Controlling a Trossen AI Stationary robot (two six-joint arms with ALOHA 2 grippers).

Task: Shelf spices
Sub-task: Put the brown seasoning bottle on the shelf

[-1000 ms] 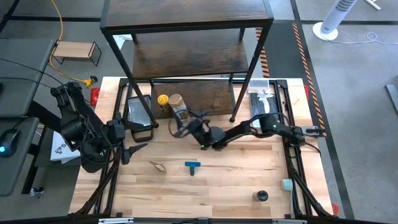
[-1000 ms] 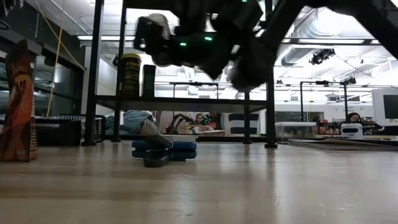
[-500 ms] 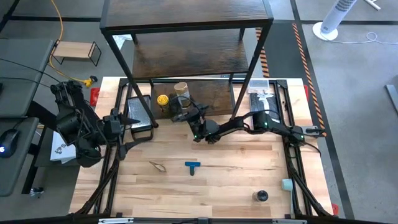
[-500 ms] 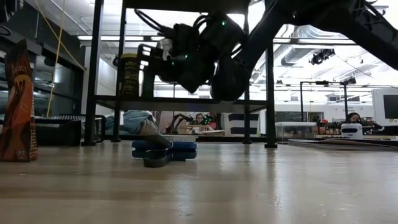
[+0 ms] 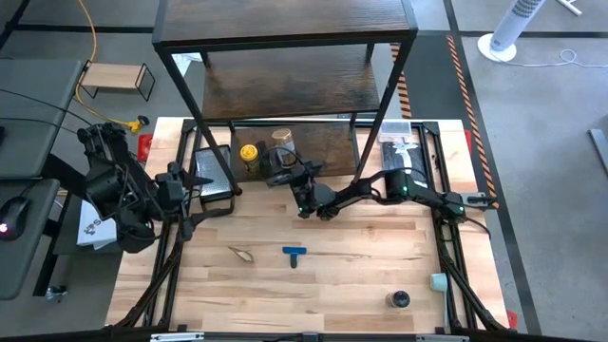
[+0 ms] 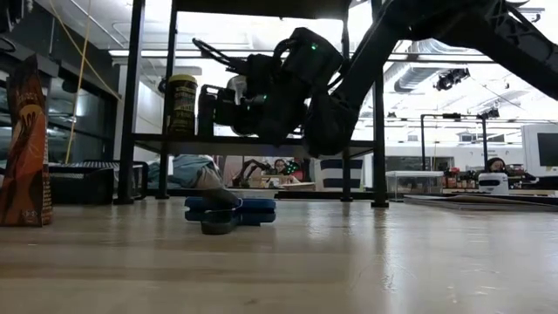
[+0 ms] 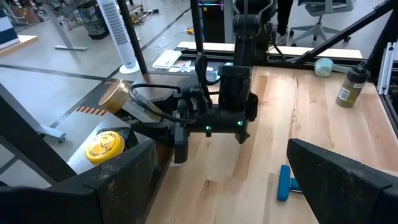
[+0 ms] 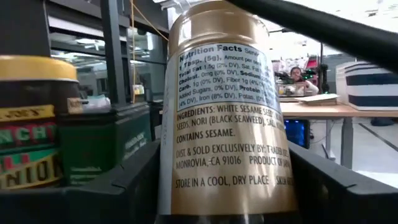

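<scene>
The right gripper reaches under the shelf at its lowest board and pinches the tan-lidded jar, tilted, between its fingers, label facing the wrist camera. The jar sits just beside the yellow-lidded jar and a dark green box already on that board. The left gripper hangs at the desk's left edge, its fingers spread apart and holding nothing. On the desk lie a blue T-shaped piece, a reddish-brown packet standing upright, and a black-lidded jar near the front right corner.
</scene>
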